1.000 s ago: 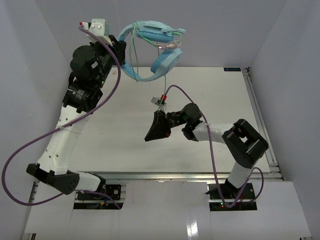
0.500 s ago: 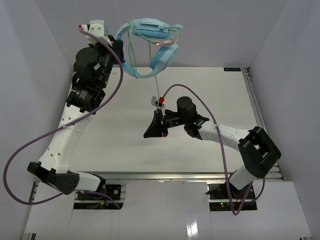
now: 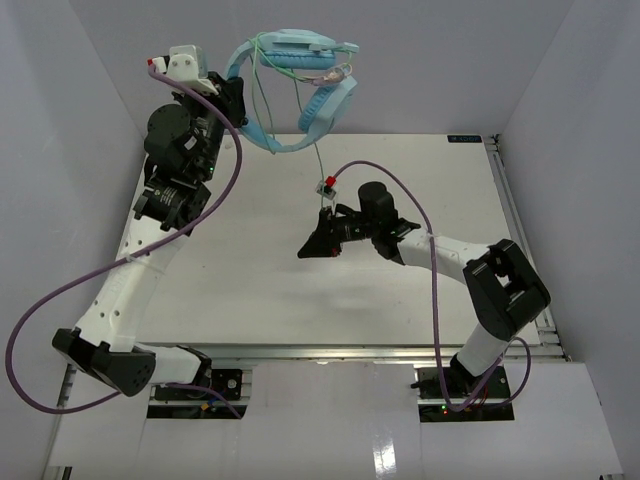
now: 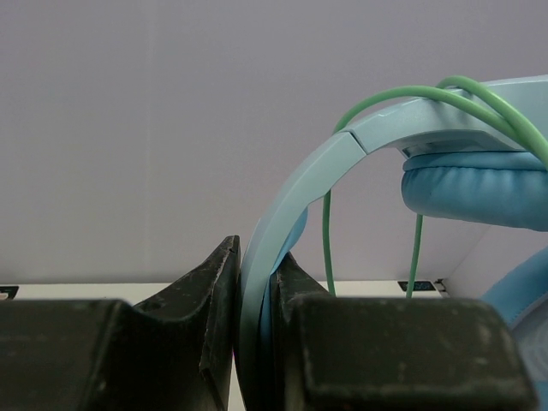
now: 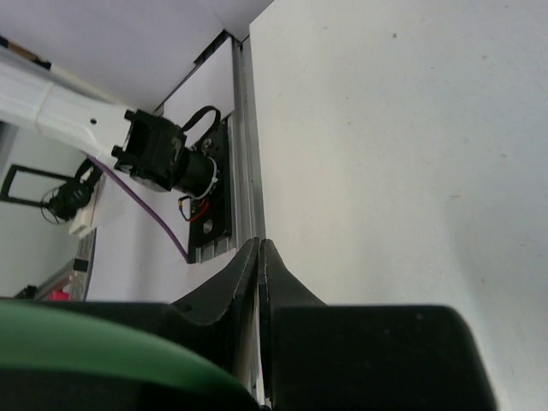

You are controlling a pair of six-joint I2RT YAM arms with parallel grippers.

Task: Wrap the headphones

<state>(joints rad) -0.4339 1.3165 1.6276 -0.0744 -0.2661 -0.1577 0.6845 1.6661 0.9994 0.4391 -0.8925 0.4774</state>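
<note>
White table (image 3: 250,250), left end effector (image 4: 255,261) clamping headphones (image 3: 297,45) headband, right end effector (image 5: 259,250) closed, cable (image 5: 86,342) blurred

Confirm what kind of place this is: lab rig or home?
Likely a lab robot cell: left arm and right arm bolted to a white table with an aluminium rail, plain walls boxing it in, purple cable looping off the arms.

Overhead, plus two close wrist views
</note>
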